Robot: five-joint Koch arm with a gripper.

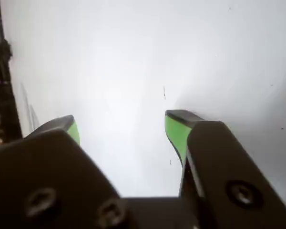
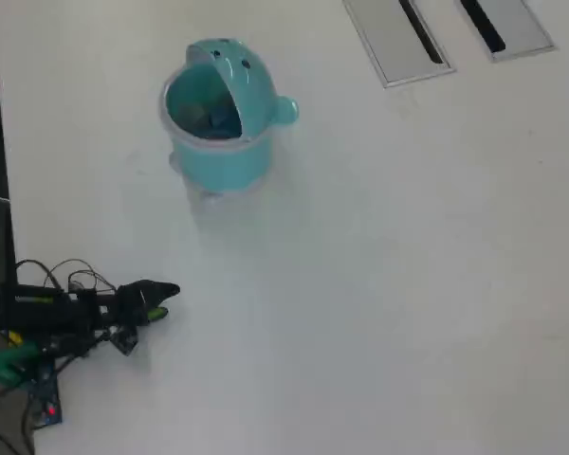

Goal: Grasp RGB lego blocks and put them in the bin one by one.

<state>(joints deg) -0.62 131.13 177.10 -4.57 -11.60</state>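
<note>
Table: white, bare across most of the overhead view; no loose red, blue or yellow-green block is visible on it in either view.
Grey slotted panels: two, set into the table at the top right of the overhead view, well apart from the arm.
Bin: teal whale-shaped bin, upright, lid flipped back, mouth open. Dark shapes show inside, possibly blocks; too blurred to tell colour or count.
Arm: black, lying low at the lower left edge of the overhead view, wires trailing behind it.
Gripper: jaws apart, a clear gap of white table between the green-tipped fingers; nothing held.
Key relation: the bin lies up and slightly right of the gripper in the overhead view, well apart.
Judgement: with no block in sight, the task appears at or near its end; there is no target for a next grasp.
</note>
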